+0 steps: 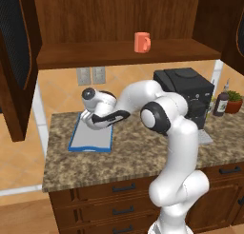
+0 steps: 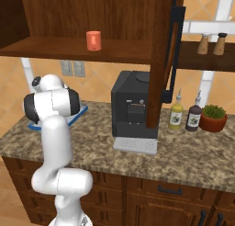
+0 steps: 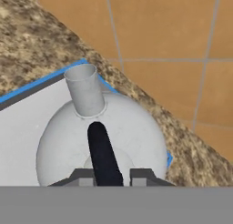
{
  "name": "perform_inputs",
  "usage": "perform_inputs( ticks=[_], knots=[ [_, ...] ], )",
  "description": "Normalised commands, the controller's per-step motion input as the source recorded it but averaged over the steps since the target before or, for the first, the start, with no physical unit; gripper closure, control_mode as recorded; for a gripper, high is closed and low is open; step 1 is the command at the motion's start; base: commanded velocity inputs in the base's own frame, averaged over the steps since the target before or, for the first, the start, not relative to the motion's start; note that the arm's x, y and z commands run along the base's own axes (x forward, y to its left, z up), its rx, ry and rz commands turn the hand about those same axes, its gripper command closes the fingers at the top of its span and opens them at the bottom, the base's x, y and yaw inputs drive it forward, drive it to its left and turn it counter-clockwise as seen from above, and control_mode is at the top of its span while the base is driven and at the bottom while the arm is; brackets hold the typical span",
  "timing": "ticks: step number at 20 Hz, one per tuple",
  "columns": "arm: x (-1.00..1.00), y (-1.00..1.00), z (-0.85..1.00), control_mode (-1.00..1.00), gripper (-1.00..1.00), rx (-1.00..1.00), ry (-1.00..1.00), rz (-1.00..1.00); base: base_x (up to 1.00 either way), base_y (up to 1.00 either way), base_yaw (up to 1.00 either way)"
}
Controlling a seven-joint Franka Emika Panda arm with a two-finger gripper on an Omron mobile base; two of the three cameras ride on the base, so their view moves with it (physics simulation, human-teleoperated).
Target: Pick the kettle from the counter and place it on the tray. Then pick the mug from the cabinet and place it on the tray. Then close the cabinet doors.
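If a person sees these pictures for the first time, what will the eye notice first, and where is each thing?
First, the white arm bends low over the blue-rimmed tray at the counter's left end. In the hand view, the gripper straddles the black handle of the kettle over that tray. Next, the orange-red mug stands alone on the shelf of the cabinet, and the cabinet doors hang open.

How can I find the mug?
Look at the big dark wooden cabinet on the wall above the counter. The mug stands alone on its shelf, over the black coffee machine. It is small and orange-red, with one loop handle.
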Motion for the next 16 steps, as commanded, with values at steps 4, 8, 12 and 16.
perform_inputs(
  ticks=[4,8,12,16],
  knots=[
    [0.01,0.01,-0.31,-1.0,-1.0,0.0,0.0,0.0,0.0,0.0,0.0],
    [0.0,0.0,-0.22,-1.0,-1.0,0.0,-0.01,0.0,0.0,0.0,0.0],
    [0.0,0.0,-0.09,-1.0,-1.0,0.0,-0.05,0.0,0.0,0.0,0.0],
    [-0.12,0.0,0.08,-1.0,-1.0,0.0,-0.12,0.0,0.0,0.0,0.0]
  ],
)
